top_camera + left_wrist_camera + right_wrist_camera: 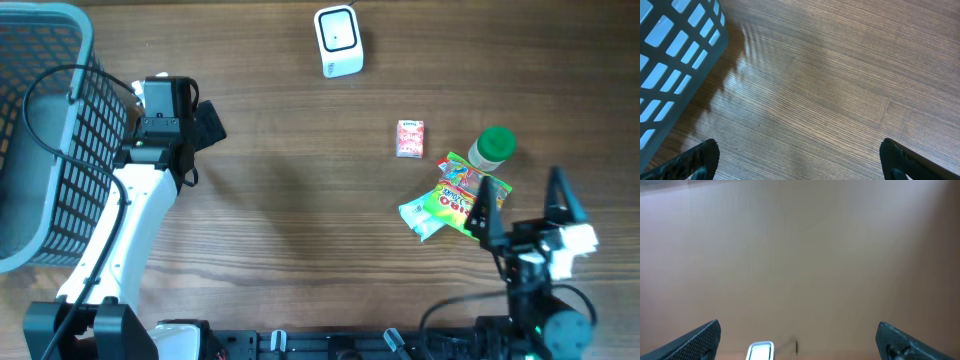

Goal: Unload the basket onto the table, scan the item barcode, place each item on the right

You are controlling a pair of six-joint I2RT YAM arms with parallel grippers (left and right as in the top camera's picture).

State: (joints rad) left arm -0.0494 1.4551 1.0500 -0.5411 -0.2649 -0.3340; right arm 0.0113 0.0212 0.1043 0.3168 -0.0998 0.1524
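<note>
My right gripper [798, 327] hangs spread and empty at three o'clock, wrist about level, one finger over the packets [455, 195], likely to pick an item. The bottle [492, 147] and pink box [410, 138] lie just beyond. My left gripper [799, 152], also released, hovers beside the basket [40, 150] at nine. The scanner [338, 40] waits at twelve.

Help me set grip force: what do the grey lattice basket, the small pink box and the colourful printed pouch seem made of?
The grey lattice basket: rigid moulded plastic, matte, by its even grid. The small pink box: likely printed cardboard, by its square edges. The colourful printed pouch: probably glossy plastic film, by its crinkled outline.
</note>
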